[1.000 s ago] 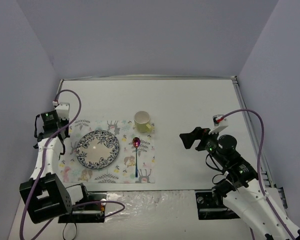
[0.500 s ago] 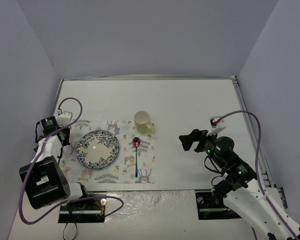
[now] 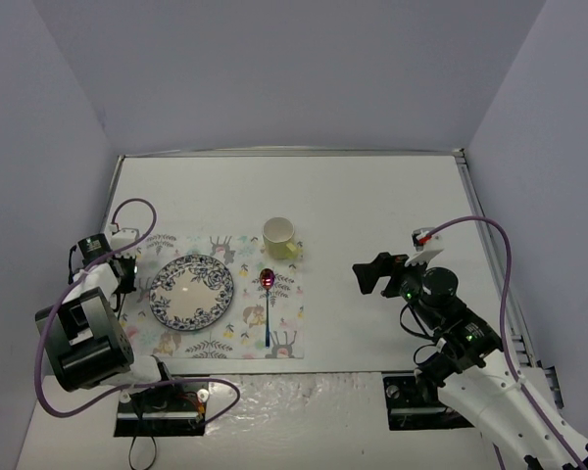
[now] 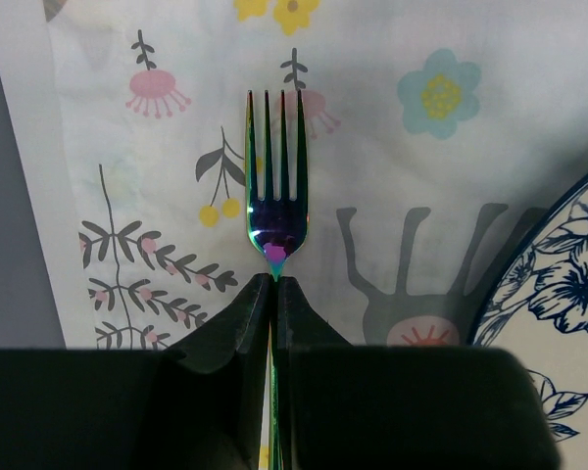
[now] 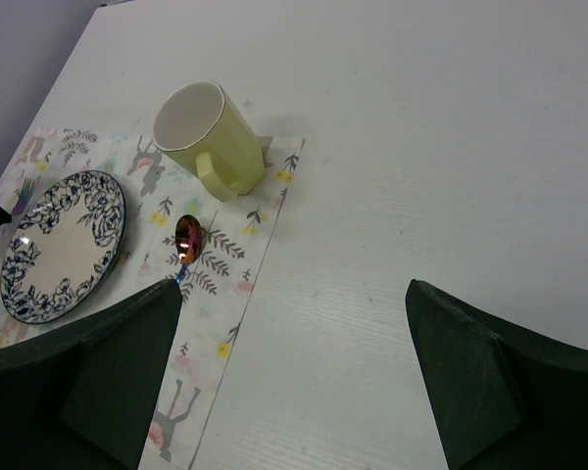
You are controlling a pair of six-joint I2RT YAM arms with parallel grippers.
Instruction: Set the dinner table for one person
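Well, left jaws are clenched on the fork (image 4: pixel 274 186) handle, tines over the placemat (image 3: pixel 237 338) strip just left of the plate (image 3: pixel 191 292); right jaws gape, empty, above the bare white counter (image 3: pixel 372 206) that carries everything. Risks, we reckon: thin handle pivots in the pinch, so fork lands crooked, clips the plate rim, or slips off the mat edge w/ an early drop.

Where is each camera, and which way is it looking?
Top external: above and behind, looking down at the dinner table; left arm and right arm show.
Left wrist: looks down at the fork pinched in its shut jaws.
Right wrist: looks past its open jaws at the mug.
Shared: all three show the plate.
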